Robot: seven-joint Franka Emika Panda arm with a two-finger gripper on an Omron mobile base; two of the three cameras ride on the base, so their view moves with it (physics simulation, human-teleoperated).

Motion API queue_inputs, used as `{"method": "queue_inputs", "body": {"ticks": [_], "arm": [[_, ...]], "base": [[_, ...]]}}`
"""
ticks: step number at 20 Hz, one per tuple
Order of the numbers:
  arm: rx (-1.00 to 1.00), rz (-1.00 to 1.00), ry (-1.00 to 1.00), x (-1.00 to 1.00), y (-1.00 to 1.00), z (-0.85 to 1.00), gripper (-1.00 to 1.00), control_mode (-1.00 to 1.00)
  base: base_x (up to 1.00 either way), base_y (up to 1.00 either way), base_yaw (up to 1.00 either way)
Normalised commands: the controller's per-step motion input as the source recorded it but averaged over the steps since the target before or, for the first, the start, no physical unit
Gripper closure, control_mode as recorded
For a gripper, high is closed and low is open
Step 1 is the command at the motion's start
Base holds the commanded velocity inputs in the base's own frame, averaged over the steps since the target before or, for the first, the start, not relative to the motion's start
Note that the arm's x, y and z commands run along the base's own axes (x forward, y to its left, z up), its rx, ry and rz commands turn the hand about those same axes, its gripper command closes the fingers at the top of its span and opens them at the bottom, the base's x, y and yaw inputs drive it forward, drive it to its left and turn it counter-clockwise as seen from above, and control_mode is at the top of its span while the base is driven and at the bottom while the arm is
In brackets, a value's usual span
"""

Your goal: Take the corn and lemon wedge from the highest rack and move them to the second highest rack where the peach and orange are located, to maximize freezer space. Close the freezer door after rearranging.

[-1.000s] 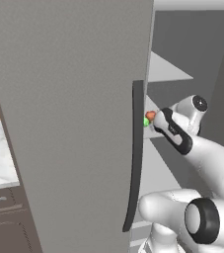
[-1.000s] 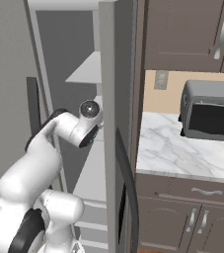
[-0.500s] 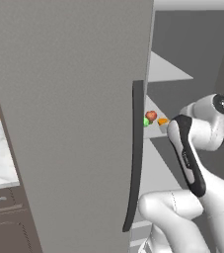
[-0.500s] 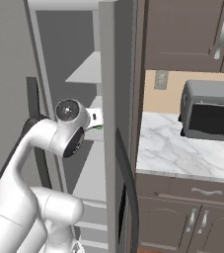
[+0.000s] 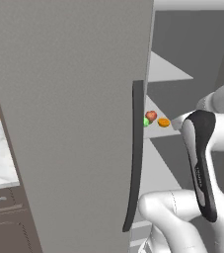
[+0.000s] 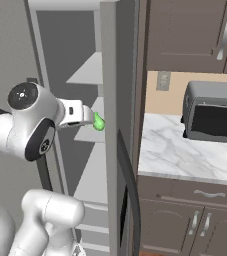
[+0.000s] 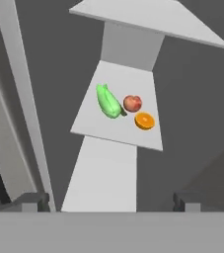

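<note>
Corn (image 7: 108, 101) found lying on the second highest rack (image 7: 91, 126), just beside the peach (image 7: 132, 103) and near the orange (image 7: 144, 120); judged as moved. Lemon wedge not made out on that rack; back of the highest rack (image 7: 148, 17) cut off in the hand view, so cannot tell whether still up there. Likely left: shift the lemon wedge, then shut the freezer door (image 5: 74, 123), now standing wide. Gripper (image 7: 111, 205) hanging back from the racks, jaws spread wide, holding nothing. Hand view gives all three items together on the rack. Left base view gives peach, orange and a green sliver of corn past the door edge. Right base view gives the corn's green end beyond the hand, plus the counter (image 6: 185, 155) and toaster oven (image 6: 215, 112) beside the freezer.
</note>
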Motion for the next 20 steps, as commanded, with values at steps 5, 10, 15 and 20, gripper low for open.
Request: {"method": "queue_inputs", "body": {"ticks": [5, 10, 15, 20], "arm": [[0.0, -0.06, -0.01, -0.64, 0.3, 0.27, -1.0, -1.0], [0.02, -0.03, -0.01, -0.43, 0.3, 0.18, -1.0, -1.0], [0.0, 0.0, -0.01, -0.01, 0.08, 0.13, -1.0, -1.0], [0.0, 0.0, 0.0, 0.05, 0.01, -0.01, -1.0, -1.0]], "base": [[0.0, 0.0, 0.0], [0.0, 0.0, 0.0], [0.0, 0.0, 0.0], [0.0, 0.0, 0.0]]}}
